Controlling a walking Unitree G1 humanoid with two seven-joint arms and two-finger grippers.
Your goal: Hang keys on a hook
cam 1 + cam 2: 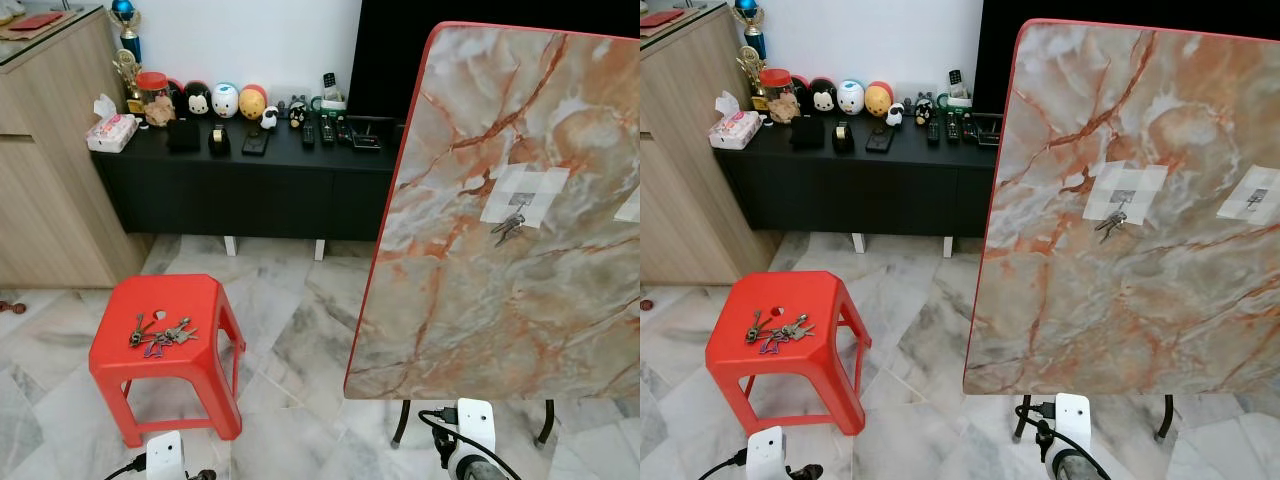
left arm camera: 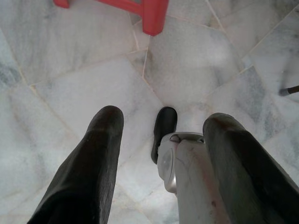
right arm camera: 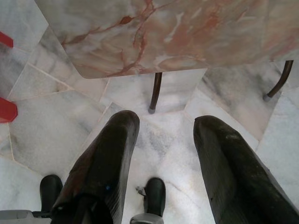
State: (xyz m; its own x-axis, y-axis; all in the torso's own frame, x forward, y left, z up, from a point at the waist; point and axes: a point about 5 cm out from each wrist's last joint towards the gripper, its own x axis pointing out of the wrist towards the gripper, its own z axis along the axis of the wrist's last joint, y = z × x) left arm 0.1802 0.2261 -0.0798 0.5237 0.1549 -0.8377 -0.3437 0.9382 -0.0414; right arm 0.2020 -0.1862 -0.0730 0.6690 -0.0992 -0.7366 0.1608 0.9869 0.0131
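keys (image 1: 160, 334): lay on red stool (image 1: 205, 305), at 8 o'clock in head view
board (image 1: 470, 150): upright marble top at 3 o'clock; taped hook (image 1: 1126, 197) already had 1 key set; 2nd hook (image 1: 1255, 199) looked free
L gripper (image 2: 161, 135): hung low over floor, fingers wide, empty
R gripper (image 3: 163, 135): same, wide, empty
step: pre-grasp, nothing picked
next: prob. L arm reaches to stool, pinches keys by ring

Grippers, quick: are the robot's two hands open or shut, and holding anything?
Left gripper: open, holding nothing, above the marble floor.
Right gripper: open, holding nothing.
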